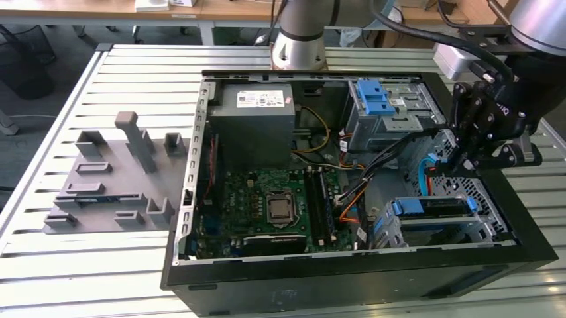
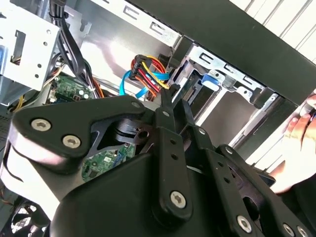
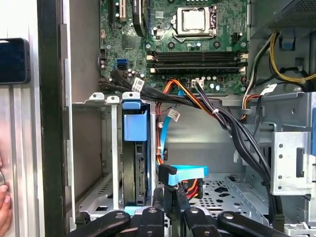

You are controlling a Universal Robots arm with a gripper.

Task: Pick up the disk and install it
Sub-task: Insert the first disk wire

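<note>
The disk [image 1: 431, 207], grey with a blue plastic frame, sits on edge in the metal drive cage [image 1: 482, 228] at the case's front corner, on the exterior view's right. In the first wrist view the disk [image 3: 134, 163] stands in its slot with its blue tab uppermost. My gripper [image 1: 458, 167] hangs inside the case just behind that cage, apart from the disk. Its fingers [image 3: 170, 200] are slightly open, with nothing between them, beside a blue flat cable plug [image 3: 183, 175] and red and orange wires. In the second wrist view the fingers [image 2: 165, 101] point at those wires [image 2: 150, 74].
The open black case [image 1: 354, 281] lies on a slatted metal table. Inside are the motherboard [image 1: 274, 205], a grey power-supply box [image 1: 256, 116] and a second cage with a blue latch [image 1: 382, 99]. A grey fixture [image 1: 115, 179] stands on the exterior view's left. A person's hand [image 2: 298, 131] rests outside the case wall.
</note>
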